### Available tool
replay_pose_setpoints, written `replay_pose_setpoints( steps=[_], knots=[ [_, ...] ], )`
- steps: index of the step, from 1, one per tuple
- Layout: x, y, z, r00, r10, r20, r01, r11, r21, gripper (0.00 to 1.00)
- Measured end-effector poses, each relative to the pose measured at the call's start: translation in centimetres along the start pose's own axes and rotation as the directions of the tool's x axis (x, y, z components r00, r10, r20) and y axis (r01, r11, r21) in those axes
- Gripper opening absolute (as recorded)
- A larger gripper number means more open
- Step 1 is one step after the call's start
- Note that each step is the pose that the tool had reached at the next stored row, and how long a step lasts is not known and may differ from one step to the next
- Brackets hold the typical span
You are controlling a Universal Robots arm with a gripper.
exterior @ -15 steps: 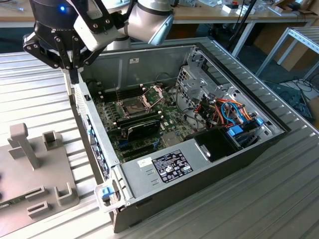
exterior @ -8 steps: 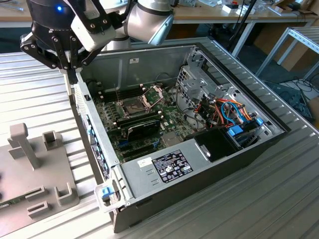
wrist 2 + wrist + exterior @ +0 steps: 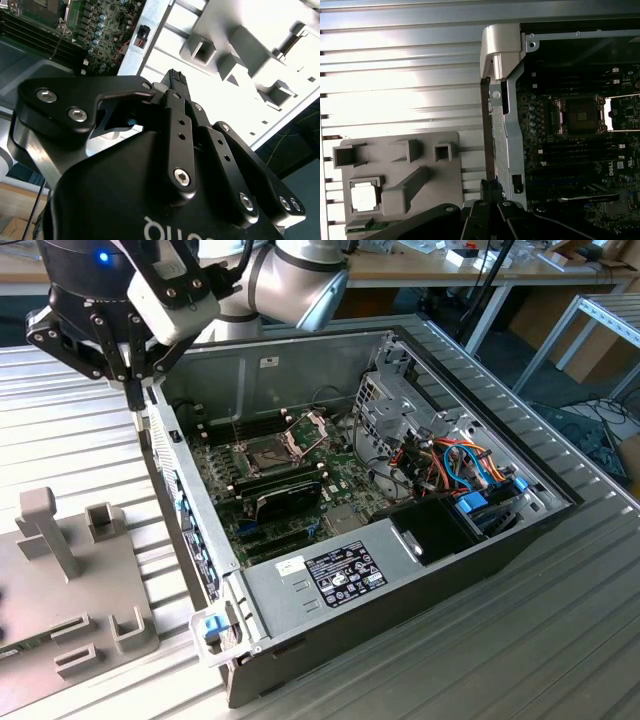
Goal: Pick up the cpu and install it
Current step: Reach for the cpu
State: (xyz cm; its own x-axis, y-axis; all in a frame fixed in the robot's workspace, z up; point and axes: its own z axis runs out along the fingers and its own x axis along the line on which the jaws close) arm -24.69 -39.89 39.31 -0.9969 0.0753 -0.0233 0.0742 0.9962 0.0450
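The gripper [image 3: 133, 397] hangs empty, fingers drawn together, above the side wall of the open computer case [image 3: 290, 365]. The cpu [image 3: 364, 196] lies flat in a square pocket of the grey holder plate [image 3: 447, 170] beside the case, apart from the bare socket [image 3: 580, 116] on the motherboard [image 3: 345, 480]

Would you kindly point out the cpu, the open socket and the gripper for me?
cpu [image 3: 364, 196]: first wrist view, middle of its metal top.
socket [image 3: 580, 116]: first wrist view, its dark centre.
gripper [image 3: 133, 398]: exterior view, at its tip.
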Motion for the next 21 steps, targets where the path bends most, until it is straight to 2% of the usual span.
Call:
replay_pose_setpoints(
  steps=[17, 18, 19, 21],
  knots=[
    [1.76, -0.13, -0.04, 1.0000, 0.000, 0.0000, 0.000, 1.0000, 0.0000, 0.11],
    [1.89, -0.14, -0.05, 1.0000, 0.000, 0.0000, 0.000, 1.0000, -0.0001, 0.11],
    [2.34, -0.17, -0.06, 1.0000, 0.000, 0.0000, 0.000, 1.0000, -0.0001, 0.11],
    [2.49, -0.18, -0.06, 1.0000, 0.000, 0.0000, 0.000, 1.0000, 0.0000, 0.11]
  ],
)
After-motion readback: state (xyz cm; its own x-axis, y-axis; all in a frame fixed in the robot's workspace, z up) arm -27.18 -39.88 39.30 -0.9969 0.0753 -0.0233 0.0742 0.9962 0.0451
